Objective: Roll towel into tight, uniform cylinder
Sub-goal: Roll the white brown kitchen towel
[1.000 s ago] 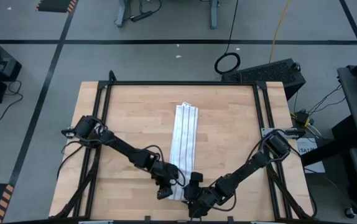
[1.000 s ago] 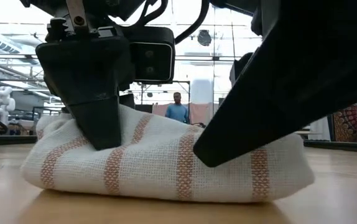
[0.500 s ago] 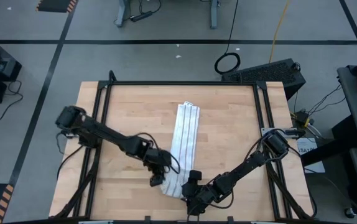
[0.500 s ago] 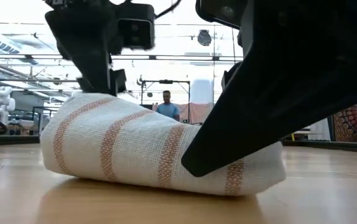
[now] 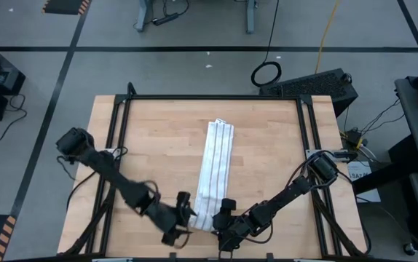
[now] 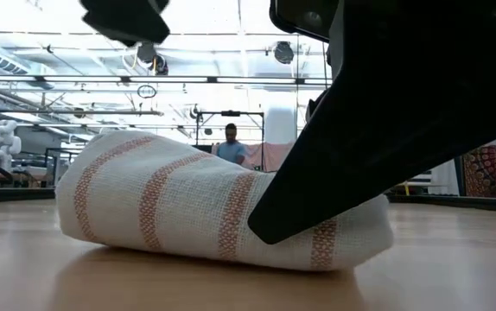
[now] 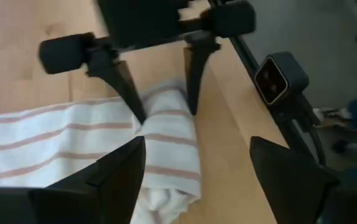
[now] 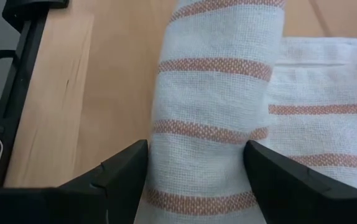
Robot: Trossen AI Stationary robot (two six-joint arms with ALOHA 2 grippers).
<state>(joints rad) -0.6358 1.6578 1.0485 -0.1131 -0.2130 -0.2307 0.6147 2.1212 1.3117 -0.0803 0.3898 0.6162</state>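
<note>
The towel [image 5: 215, 164], white with thin stripes, lies as a long strip down the middle of the wooden table. Its near end is rolled into a short roll [image 6: 187, 203] that rests on the tabletop. My right gripper [image 8: 197, 174] sits at the roll's right end with a finger on either side of it. My left gripper [image 7: 197, 180] is open and hangs just left of the roll [image 7: 172, 137], above the table and clear of the cloth; in the high view it [image 5: 182, 217] is near the front edge. My right gripper is part open around the roll near its right end [image 8: 216, 124], not yet pinching it. One finger [image 7: 129, 93] stands in the crease where the roll meets the flat strip, the other [image 7: 193, 81] on the roll's near side. The fingers slant down from the near right and lie across the roll, which rests on the table.
Black frame rails [image 5: 118, 145] run along the table's left, right and far edges. Bare wood lies on both sides of the strip. In the low view a person [image 6: 231, 147] stands far back in the room.
My left gripper has opened, let go of the roll's left end and risen. The roll, pressed down under it before, now stands fuller at that end and has turned slightly. My right gripper has stayed on the roll.
</note>
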